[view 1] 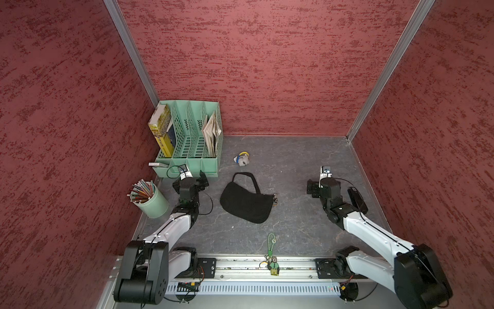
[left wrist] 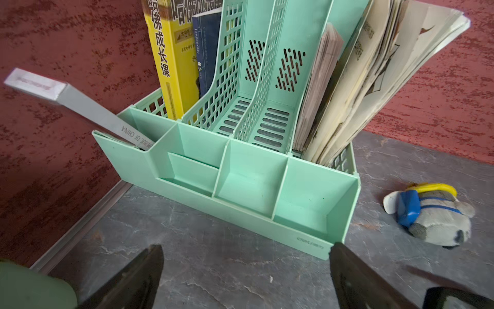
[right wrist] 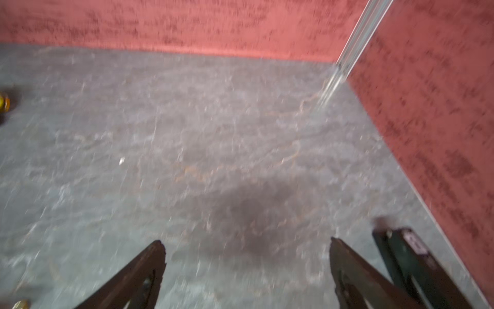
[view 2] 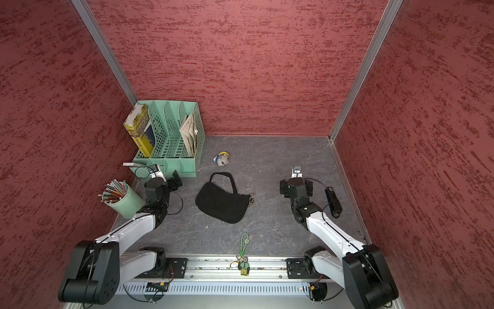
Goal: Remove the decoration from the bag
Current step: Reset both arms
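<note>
Okay, left end effector (left wrist: 244, 250) and right end effector (right wrist: 247, 246) both gape wide, empty. Between them the bag (view 1: 244, 202) lies flat on the bench (view 1: 294, 160). Soft, light, will bunch: I'd pin the fabric, work at the rings (view 1: 275, 198) on its right end.

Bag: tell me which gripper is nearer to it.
Left. The left gripper sits off the bag at its plain end, by the organizer; the right gripper is farther off, past its ring end.

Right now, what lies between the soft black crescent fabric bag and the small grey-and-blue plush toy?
Nothing. Both top views show only bare dark grey tabletop between the bag and the plush toy.
</note>
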Robot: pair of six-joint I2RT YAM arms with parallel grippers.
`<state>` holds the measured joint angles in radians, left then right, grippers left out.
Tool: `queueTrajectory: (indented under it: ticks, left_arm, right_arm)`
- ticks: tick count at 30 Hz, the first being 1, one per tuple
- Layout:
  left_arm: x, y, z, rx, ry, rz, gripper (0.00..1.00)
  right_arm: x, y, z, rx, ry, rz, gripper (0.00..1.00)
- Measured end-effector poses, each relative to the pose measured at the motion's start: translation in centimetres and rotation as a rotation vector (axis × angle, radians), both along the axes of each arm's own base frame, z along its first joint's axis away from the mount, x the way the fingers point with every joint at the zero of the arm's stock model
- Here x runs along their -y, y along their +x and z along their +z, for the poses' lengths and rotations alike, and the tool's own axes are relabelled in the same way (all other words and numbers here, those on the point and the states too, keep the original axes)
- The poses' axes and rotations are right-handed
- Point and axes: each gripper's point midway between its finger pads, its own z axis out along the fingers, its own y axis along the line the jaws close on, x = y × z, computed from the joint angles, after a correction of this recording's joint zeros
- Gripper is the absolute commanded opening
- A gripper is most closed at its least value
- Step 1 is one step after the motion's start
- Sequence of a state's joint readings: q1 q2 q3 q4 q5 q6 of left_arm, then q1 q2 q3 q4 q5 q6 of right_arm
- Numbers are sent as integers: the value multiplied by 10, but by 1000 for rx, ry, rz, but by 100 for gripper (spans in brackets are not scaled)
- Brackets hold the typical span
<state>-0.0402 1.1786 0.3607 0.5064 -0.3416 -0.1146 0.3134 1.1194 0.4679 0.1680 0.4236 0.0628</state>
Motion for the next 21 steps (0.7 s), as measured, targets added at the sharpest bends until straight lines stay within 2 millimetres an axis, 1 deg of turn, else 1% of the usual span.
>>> queueTrajectory:
  ticks: [3,5,9,13,16,21]
  left_arm:
    - [-2,5,-12,7,21,-5,100]
    - [-1,9,-26,-3,25,-16,100]
    - [2,16,-42,-23,27,-45,100]
    - [7,22,-36,4,34,-78,100]
    - [11,25,-31,22,38,-105,100]
    - [18,34,-30,30,37,-148,100]
  right_arm:
    - [17,18,2,61,-4,-37,98]
    - [30,28,-8,85,-5,-59,98]
    - [41,38,-33,71,-12,-60,98]
    - [48,49,-42,93,28,-43,98]
    - [54,51,-44,116,49,-42,98]
    - [51,54,-37,155,70,-14,98]
